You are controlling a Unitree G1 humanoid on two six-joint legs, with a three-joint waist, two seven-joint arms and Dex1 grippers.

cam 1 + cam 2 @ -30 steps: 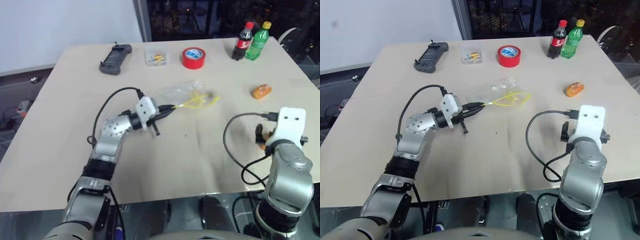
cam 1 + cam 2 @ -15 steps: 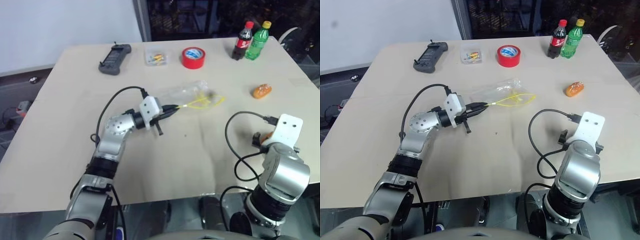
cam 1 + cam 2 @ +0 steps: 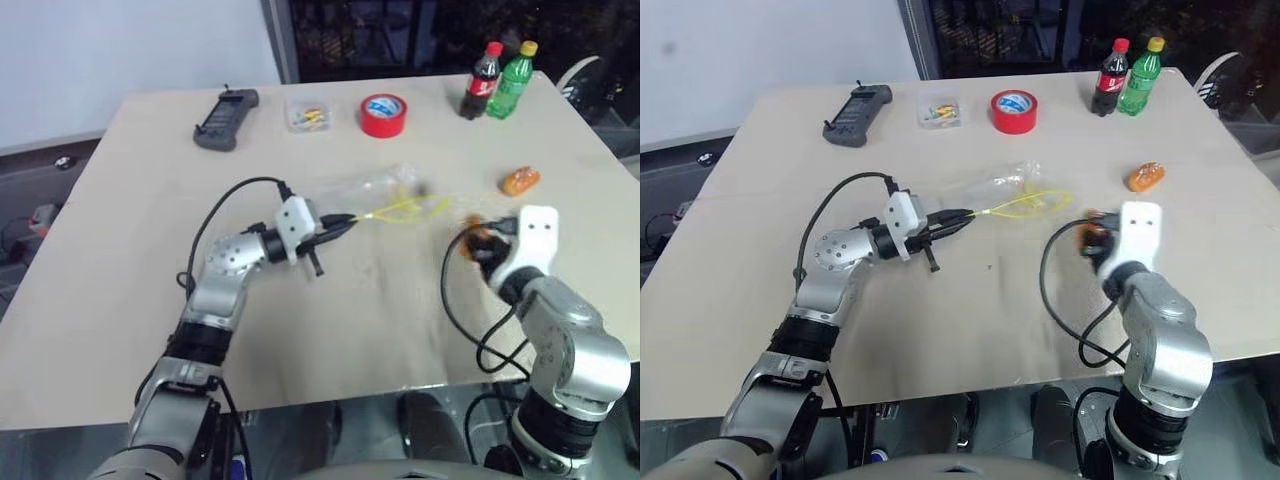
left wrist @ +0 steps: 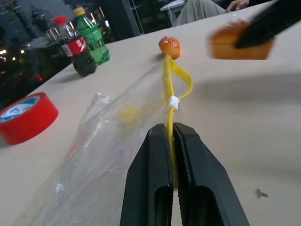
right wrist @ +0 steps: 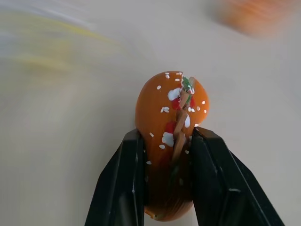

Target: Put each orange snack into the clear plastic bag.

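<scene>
The broad beige desk (image 3: 130,290) carried everything. Near its middle lay the crinkly clear plastic bag (image 3: 372,190), its long axis running roughly crosswise, from the left claw toward the desk's right edge. The left claw (image 4: 170,136) was clenched on the bag's bright yellow seal strip (image 4: 168,101) at the end nearer the desk's left edge; the strip looped open at the far end, so the mouth probably faced the right arm, though the film is hard to read. The right claw (image 5: 164,141) grasped one small oval orange snack with pale speckles (image 5: 170,122), pinched across its narrow width and, as far as can be judged, lifted off the desk. It hung just beside the bag's open loop, on the side toward the desk's right edge, so the bag lay to the left of the held snack, and the right arm was much the nearer to that opening. The second orange snack (image 3: 520,181) lay on the desk beyond, closer to the right edge and well apart from the bag.

A second before, the right claw had pointed down over a snack near the desk's front right corner, fingers wide; since then it had shut on the snack and swung it leftward to the bag's mouth. The left claw and the bag had stayed put.
</scene>
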